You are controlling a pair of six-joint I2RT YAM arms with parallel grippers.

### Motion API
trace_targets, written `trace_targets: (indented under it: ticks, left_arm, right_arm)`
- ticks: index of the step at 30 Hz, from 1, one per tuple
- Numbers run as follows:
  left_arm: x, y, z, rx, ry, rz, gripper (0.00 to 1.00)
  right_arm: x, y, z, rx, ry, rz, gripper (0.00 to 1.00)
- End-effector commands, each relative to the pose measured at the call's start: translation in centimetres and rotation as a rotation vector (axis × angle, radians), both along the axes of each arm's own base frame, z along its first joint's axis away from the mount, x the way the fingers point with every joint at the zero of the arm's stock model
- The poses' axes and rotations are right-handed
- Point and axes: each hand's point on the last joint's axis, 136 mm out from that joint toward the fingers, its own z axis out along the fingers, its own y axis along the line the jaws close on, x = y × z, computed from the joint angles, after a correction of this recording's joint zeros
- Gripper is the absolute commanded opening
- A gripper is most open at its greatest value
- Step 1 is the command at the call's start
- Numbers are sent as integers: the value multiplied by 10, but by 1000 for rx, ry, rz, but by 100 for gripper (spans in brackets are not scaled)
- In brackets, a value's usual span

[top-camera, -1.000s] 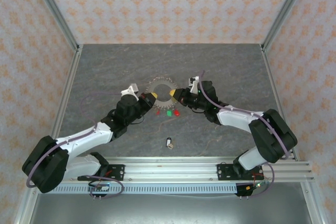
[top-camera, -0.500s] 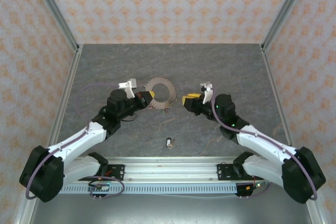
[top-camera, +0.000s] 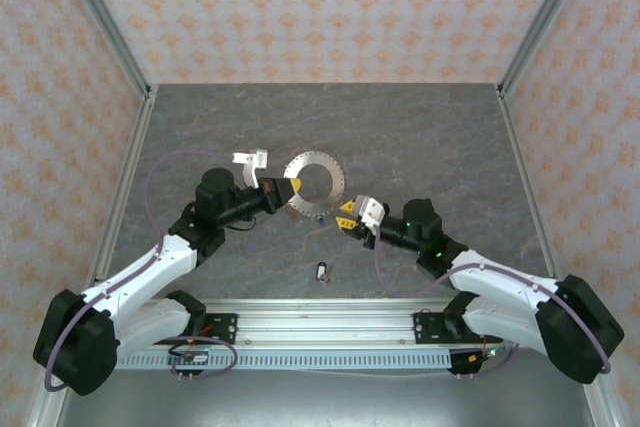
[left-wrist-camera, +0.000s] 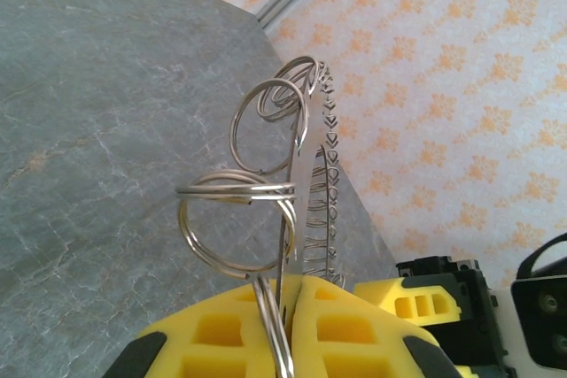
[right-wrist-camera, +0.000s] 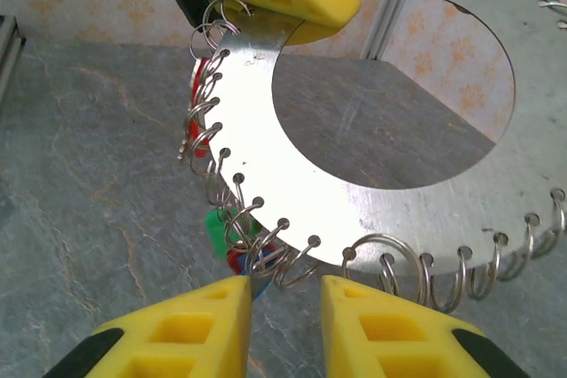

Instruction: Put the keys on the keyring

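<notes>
Centre frame: left gripper (top-camera: 291, 187) clenched the keyring (top-camera: 313, 158) rim; right gripper (top-camera: 345, 215) sat lower right, released, beside the dangling keys (right-wrist-camera: 221, 232).

I see the keyring (right-wrist-camera: 372, 210), a flat grey metal ring rimmed with small wire loops, held up by one edge in the left end effector (top-camera: 293, 187). The keys (right-wrist-camera: 226, 235), tagged red, green and blue, dangle at its lower rim; a small black piece (top-camera: 322, 271) lies on the table (top-camera: 200, 127).
</notes>
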Motion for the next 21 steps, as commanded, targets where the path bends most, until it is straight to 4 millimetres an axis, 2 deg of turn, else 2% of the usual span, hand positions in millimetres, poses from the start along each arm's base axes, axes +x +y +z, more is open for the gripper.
trace_targets:
  ticks: [1,11,16,21]
  left_arm:
    - [-1,-6,38,-33,-118,-52,0]
    - [-4,-5,44,-43,-125,-58,0]
    - [-4,-3,45,-45,-126,-46,0]
    - [-4,-2,44,-54,-124,-35,0]
  right_arm:
    - [6,2,12,12,-140,-11,26]
    - [10,7,6,8,-120,-8,26]
    - [7,12,3,18,-102,19,22]
    - [6,13,-2,21,-86,24,21]
